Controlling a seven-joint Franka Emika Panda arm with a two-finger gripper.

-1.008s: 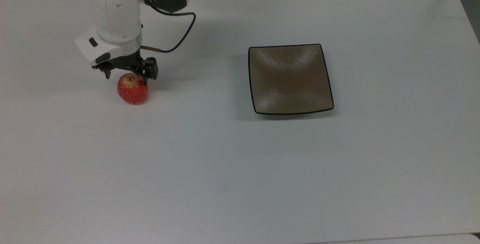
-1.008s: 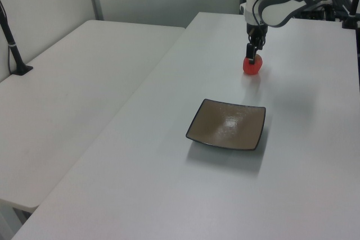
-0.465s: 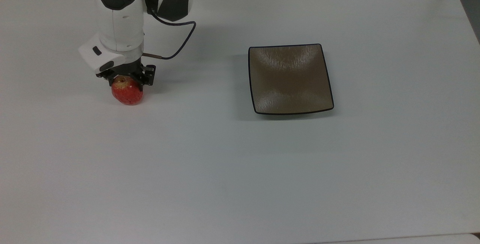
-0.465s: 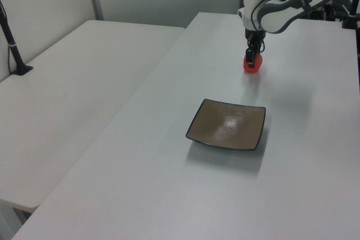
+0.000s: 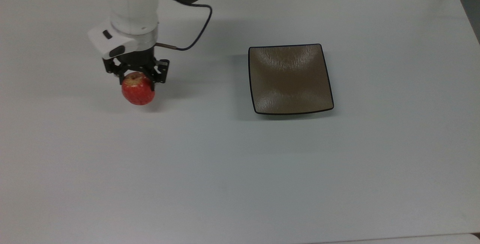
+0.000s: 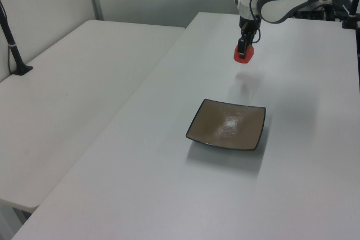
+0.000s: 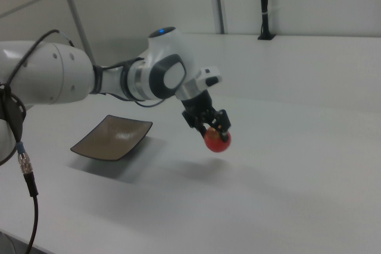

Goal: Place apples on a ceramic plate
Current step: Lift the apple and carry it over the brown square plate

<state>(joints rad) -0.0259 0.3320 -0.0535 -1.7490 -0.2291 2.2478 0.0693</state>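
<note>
The fingers [image 5: 151, 81] clamp the apple [image 5: 138, 91] from above; the gripper [image 5: 135, 76] holds it clear of the table [image 5: 240, 169]. Transport is underway. Next, carry it toward three o'clock in the top view, over the empty ceramic plate [image 5: 289, 79].

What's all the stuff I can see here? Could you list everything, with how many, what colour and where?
apple: one, red, held in the air above the table, to the top view's left of the plate
plate: one, brown, square with a dark rim, flat on the table
table: one, white, under everything
cable: one, dark, looping beside the arm
arm: one, white and grey
hand: one, black, shut on the apple
</note>
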